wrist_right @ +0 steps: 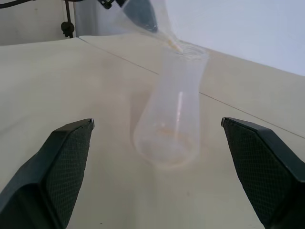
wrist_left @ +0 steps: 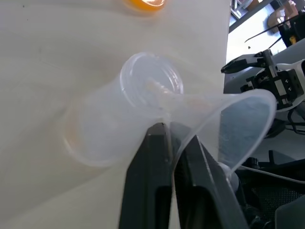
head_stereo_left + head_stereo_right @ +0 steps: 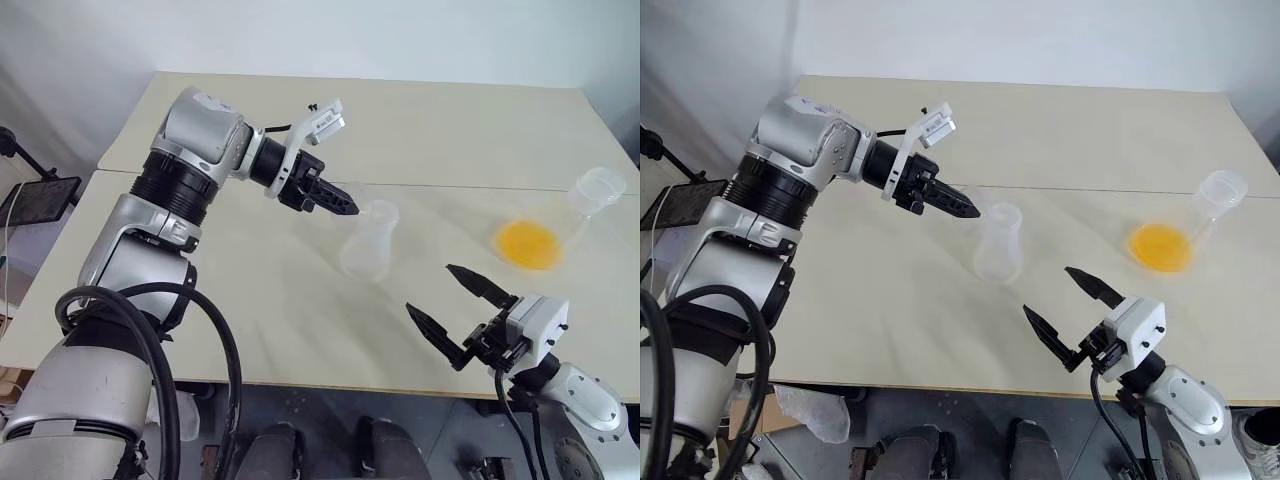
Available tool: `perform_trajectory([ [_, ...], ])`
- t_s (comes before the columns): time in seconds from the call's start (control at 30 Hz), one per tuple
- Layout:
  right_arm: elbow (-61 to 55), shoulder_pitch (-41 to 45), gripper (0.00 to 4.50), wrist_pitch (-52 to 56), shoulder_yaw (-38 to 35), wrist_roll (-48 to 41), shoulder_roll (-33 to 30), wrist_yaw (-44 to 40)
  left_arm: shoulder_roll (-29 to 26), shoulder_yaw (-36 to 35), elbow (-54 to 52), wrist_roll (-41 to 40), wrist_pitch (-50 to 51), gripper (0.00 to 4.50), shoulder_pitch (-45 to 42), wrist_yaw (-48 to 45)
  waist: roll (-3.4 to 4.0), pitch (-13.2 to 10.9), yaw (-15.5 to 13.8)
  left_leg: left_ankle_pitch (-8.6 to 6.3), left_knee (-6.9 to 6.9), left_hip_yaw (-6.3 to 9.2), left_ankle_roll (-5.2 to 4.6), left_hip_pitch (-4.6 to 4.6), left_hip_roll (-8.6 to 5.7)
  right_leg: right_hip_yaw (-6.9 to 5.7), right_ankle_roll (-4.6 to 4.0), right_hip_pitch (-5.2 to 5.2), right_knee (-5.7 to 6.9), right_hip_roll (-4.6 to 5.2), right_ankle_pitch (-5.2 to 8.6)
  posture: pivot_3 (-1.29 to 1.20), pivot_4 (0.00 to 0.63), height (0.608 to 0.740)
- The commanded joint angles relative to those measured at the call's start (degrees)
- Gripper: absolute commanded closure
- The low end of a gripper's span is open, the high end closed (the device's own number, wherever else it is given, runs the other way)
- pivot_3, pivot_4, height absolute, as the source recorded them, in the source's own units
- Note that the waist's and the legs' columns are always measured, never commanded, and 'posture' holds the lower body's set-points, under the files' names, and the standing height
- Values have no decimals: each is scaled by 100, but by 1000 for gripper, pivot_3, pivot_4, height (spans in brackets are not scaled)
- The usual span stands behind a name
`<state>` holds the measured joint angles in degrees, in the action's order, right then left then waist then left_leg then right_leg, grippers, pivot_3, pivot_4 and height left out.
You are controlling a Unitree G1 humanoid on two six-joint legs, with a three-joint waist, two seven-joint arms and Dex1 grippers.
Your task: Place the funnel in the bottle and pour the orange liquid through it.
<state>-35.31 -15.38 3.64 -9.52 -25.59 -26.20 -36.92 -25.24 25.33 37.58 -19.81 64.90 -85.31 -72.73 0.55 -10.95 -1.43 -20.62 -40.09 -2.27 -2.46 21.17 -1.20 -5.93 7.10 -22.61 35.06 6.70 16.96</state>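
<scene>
The bottle point(image 3: 367, 243), a small translucent flask, stands upright mid-table. My left gripper point(image 3: 350, 208) hovers just left of its mouth, shut on the wall of the clear funnel point(image 2: 228, 129). The funnel is tilted, and its thin stem point(image 1: 172, 44) reaches the rim of the bottle's mouth. The orange liquid point(image 3: 527, 243) pools in the base of a wider clear flask point(image 3: 598, 188) at the right of the table. My right gripper point(image 3: 430, 288) is open near the table's front edge, facing the bottle with nothing between its fingers.
The beige table point(image 3: 280, 330) has a seam running across it behind the bottle. A black stand point(image 3: 40, 200) sits off the table's left edge. The wider flask is close to the table's right edge.
</scene>
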Motion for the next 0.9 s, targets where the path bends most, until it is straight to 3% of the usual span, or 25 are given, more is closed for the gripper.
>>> perform_trajectory([
  [0.03,-220,-14,0,-161,7,35,64,78,104,-116,148,134,-138,2920,-258,-86,0,0,3,0,0,0,0,0,0,0,0,0,1,0,0,0,150,740],
  [0.37,-190,-31,0,-275,81,120,160,113,433,-439,445,341,-411,38,-347,100,0,0,-3,0,-1,1,0,1,0,-1,0,0,2,1,0,0,150,740],
  [0.63,-178,-17,0,-295,106,154,190,123,628,-768,692,465,-696,38,-493,271,0,0,-4,0,-2,0,0,0,0,-1,0,-2,6,0,0,0,150,740],
  [0.9,-204,-77,0,-296,81,173,186,159,772,-988,980,749,-1665,38,-240,603,0,0,-1,0,-4,0,-1,0,-1,-1,0,-2,8,1,0,0,150,740],
])
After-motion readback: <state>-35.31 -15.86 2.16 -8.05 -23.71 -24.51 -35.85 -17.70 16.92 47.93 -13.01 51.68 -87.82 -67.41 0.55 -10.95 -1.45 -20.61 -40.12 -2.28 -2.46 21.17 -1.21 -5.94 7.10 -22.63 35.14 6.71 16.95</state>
